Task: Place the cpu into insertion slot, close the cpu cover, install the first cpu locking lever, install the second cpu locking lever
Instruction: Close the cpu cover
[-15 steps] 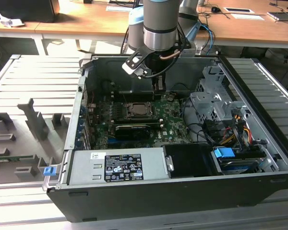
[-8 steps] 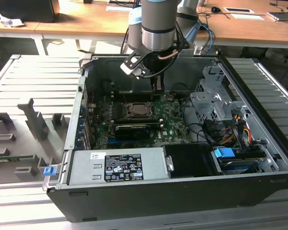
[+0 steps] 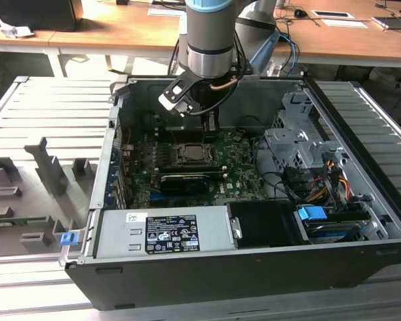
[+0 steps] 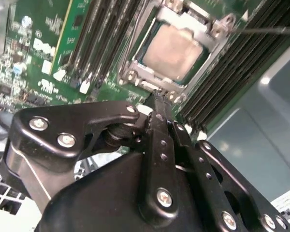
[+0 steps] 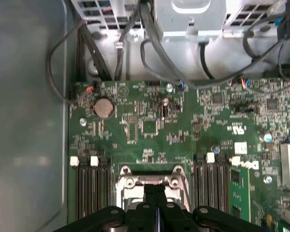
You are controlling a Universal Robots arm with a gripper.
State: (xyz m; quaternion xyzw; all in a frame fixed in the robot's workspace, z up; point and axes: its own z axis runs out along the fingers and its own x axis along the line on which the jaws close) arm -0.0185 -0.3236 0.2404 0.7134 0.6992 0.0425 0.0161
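Observation:
The cpu, a pale silver square, lies in the insertion slot on the green motherboard. The grey metal cpu cover lies flat around it, its window framing the chip. A thin metal locking lever sticks out sideways from one corner of the socket. My gripper is shut with nothing between its black fingers, its tip just off the socket's edge and slightly above the board. The first wrist view has the gripper over the socket frame. In the exterior view the gripper hangs inside the case behind the socket.
Black memory slots flank the socket on both sides. A long black card lies in front of it, and the power supply sits nearer still. The drive cage and cables crowd the exterior view's right. Grey fixtures stand outside the case.

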